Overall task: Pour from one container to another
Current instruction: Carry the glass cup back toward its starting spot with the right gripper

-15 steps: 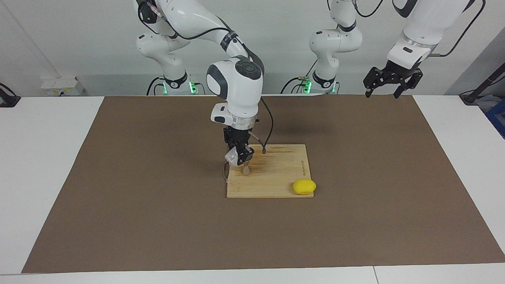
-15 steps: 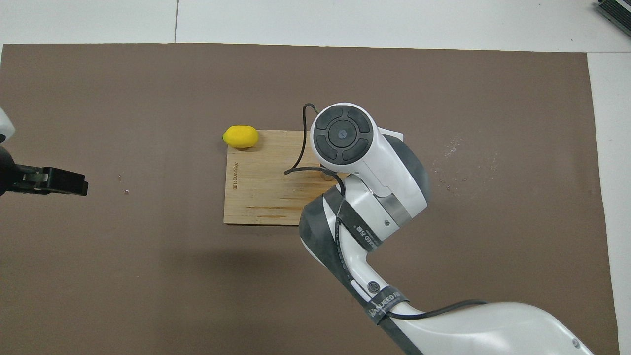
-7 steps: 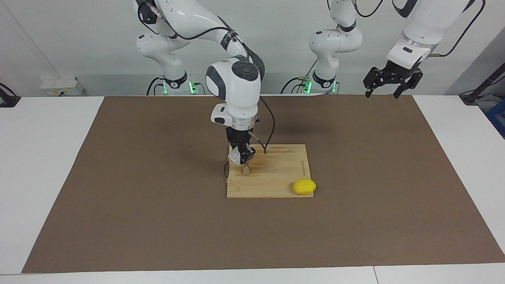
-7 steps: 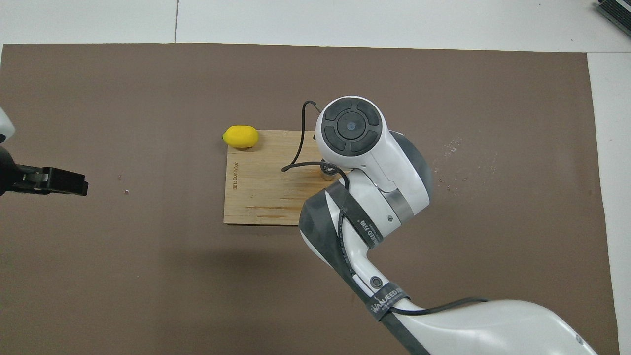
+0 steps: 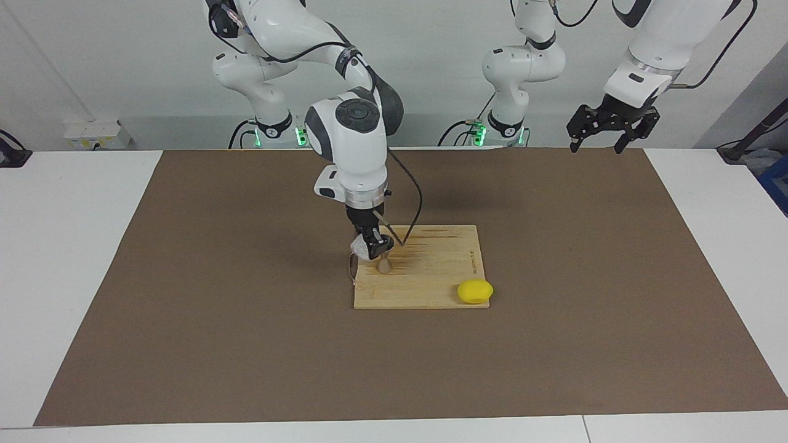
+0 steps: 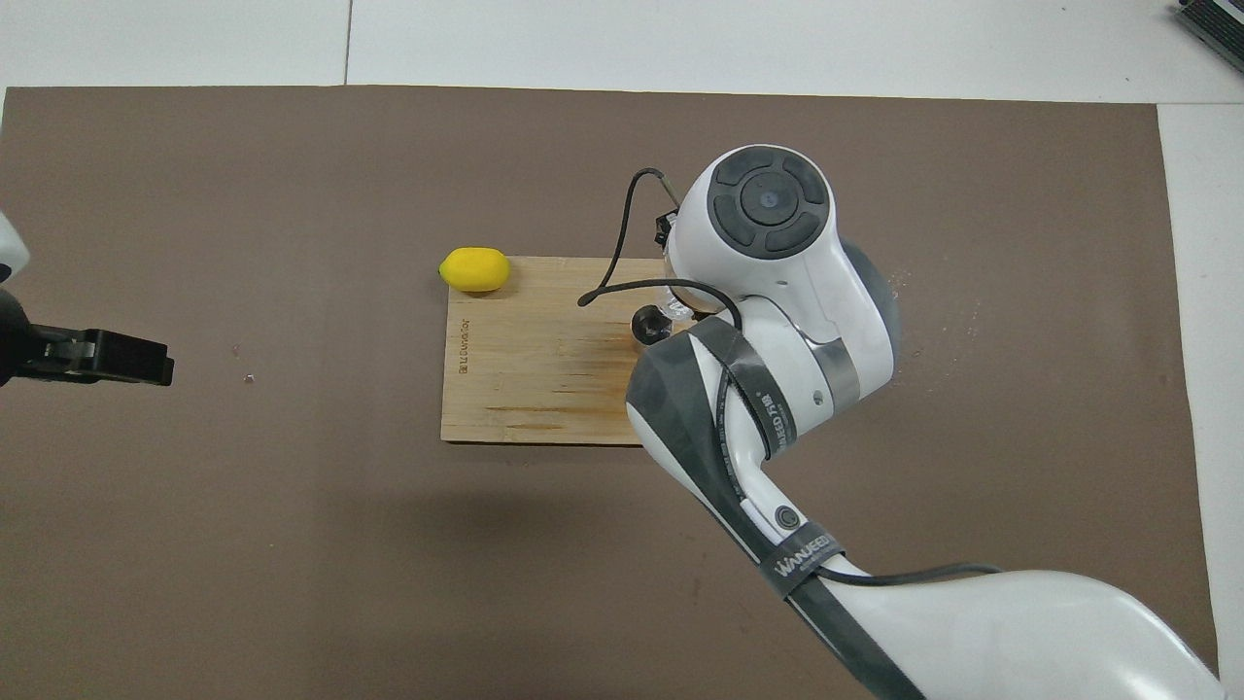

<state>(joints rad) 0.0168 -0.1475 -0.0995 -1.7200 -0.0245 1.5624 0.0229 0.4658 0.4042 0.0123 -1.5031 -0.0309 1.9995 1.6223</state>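
A white tabletop is carrying a wide brown mat, and a pale wall is standing at the robots' end in the facing view. A wooden board is lying mid-mat, with a yellow lemon sitting at its corner toward the left arm's end, farthest from the robots. The right gripper is clamping shut on a clear cup, holding it tilted just over the jigger, which is standing upright on the board near its edge toward the right arm's end. The facing view is showing the jigger's silvery hourglass side; the overhead view is showing only its dark round mouth, with the arm covering the right gripper. The left gripper is waiting with fingers spread, holding nothing, over the mat's edge by its base.
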